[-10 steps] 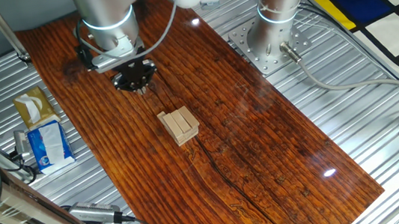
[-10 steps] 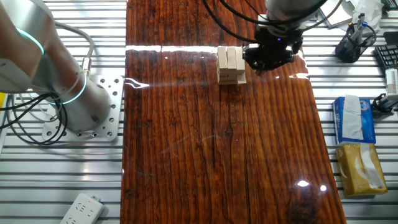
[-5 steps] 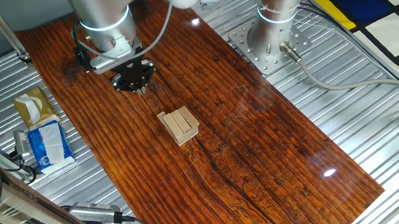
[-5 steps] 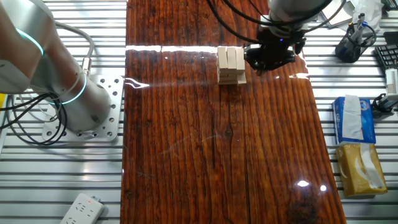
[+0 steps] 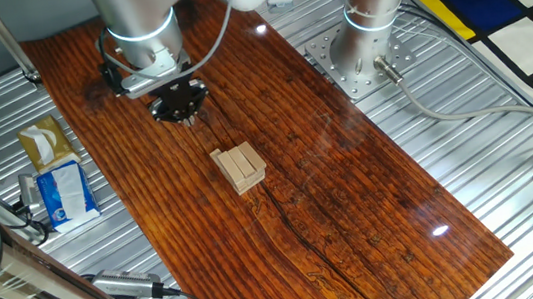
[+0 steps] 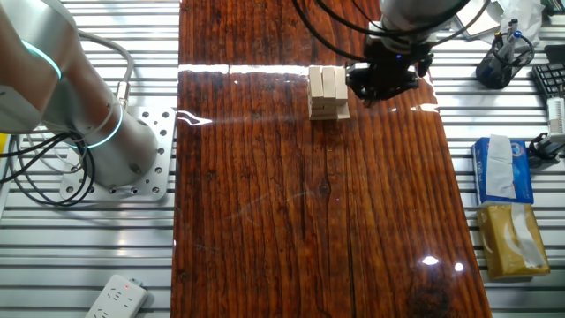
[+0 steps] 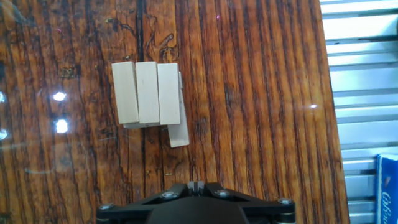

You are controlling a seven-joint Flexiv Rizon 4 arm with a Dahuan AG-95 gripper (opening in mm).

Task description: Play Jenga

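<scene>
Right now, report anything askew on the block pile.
One bar in a lower layer of the Jenga pile sticks out past the three top bars, toward the gripper. The rest sits squarely stacked on the table.

the arm [image 5: 138,23] is built of smooth silver-grey and white rounded links, with black cables [image 5: 223,29] looping beside its wrist; below that wrist sits a black, lobed gripper [image 5: 179,104], whose dark front edge carries small silver screws [image 7: 278,201]; the other arm's round base [image 6: 97,146] shows a glowing teal ring [image 6: 110,124] and stands on a perforated metal plate [image 6: 157,168]
</scene>
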